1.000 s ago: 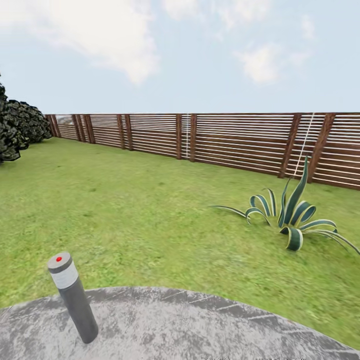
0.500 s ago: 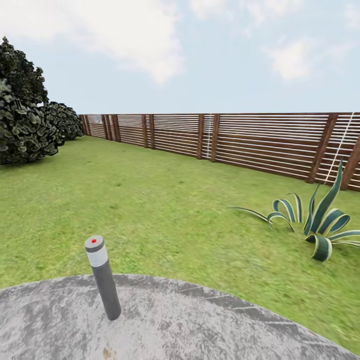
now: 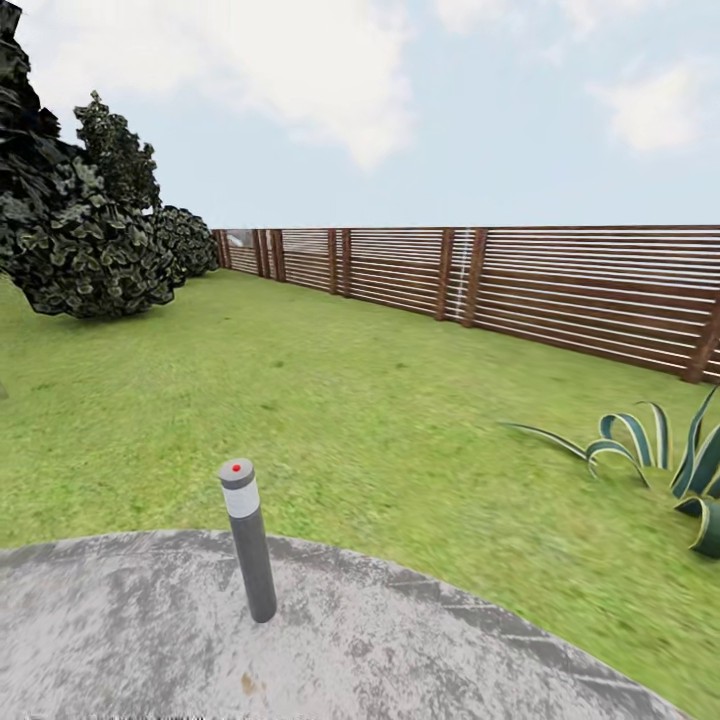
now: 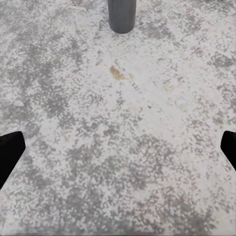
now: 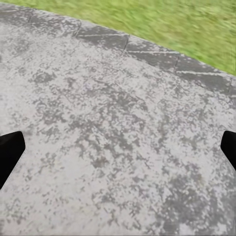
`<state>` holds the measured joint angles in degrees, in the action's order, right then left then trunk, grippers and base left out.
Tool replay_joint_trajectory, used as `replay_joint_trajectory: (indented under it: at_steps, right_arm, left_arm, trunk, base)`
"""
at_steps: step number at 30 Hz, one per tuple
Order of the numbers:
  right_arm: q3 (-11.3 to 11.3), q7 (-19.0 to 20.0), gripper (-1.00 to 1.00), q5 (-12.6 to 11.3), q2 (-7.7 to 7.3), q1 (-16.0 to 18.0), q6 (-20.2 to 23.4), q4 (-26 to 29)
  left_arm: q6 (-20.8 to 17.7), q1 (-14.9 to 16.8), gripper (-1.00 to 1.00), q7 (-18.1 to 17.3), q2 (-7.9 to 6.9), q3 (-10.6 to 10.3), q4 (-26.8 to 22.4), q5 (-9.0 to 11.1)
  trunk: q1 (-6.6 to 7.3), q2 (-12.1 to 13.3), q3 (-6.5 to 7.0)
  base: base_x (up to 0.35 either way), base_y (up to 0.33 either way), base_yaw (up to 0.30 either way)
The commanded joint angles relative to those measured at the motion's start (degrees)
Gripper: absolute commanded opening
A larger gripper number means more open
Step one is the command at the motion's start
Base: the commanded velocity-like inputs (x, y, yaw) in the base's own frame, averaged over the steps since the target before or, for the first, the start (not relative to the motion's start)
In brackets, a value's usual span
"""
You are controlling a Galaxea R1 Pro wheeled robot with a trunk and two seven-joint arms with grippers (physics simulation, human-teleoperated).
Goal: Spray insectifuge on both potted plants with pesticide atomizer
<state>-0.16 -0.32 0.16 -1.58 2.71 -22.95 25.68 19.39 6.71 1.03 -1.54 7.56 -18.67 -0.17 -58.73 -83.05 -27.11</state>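
Garden lawn (image 3: 330, 420) and stone patio (image 3: 400, 660); post (image 3: 249, 540) upright near the edge; both grippers' jaws apparently wide apart, holding nothing

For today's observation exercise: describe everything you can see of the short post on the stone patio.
The post is a slim dark grey cylinder, metal-looking, with a pale band under a grey cap bearing a red dot. It stands upright on the mottled grey patio, near the lawn edge. Its base touches only the stone.
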Motion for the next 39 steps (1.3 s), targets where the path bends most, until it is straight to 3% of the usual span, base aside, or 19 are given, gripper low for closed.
replay_joint_trajectory:
  at_steps: [1, 39]
  right_arm:
    - [0.0, 0.0, 1.00, 0.0, -0.01, 0.0, -0.2, 0.0]
    - [0.1, 0.0, 1.00, 0.1, -0.01, 0.0, -0.2, -0.1]
  left_arm:
    - [0.2, 0.1, 1.00, 0.0, -0.01, 0.0, 0.1, -0.1]
    - [0.3, 0.0, 1.00, -0.1, -0.18, 0.0, 0.1, -0.3]
  trunk:
    - [0.00, 0.0, -0.06]
    - [0.00, 0.0, -0.06]
  base:
    - [0.000, 0.000, 0.279]
    - [-0.023, -0.019, 0.279]
